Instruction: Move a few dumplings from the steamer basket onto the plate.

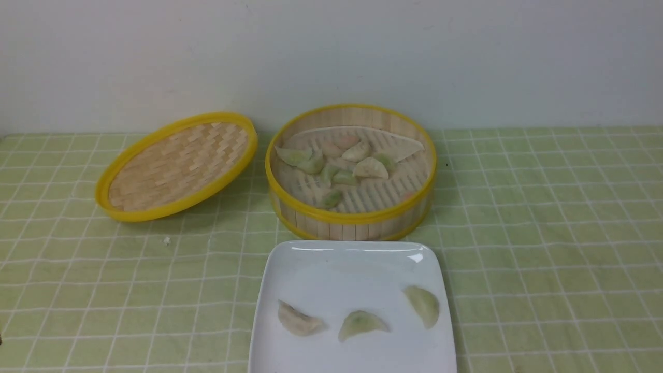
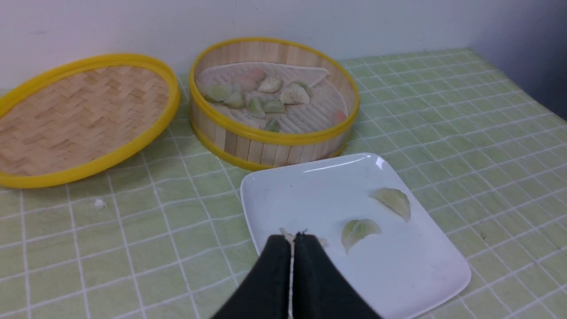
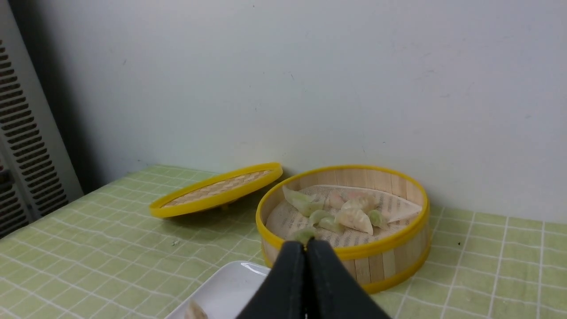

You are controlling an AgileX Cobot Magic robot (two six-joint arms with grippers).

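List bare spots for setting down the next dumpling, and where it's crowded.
Free: far half of the plate, between its basket-side rim and the row of three dumplings; the tablecloth right of plate and steamer basket. Crowded: the plate's middle, and the basket's centre and left, with clustered dumplings.

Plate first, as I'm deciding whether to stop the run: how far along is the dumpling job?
Done: three dumplings lie on the plate, which looks like a few. In hand: nothing; the left hand and right hand are both shut and empty. Left: probably nothing, though several more sit in the basket if more are wanted.
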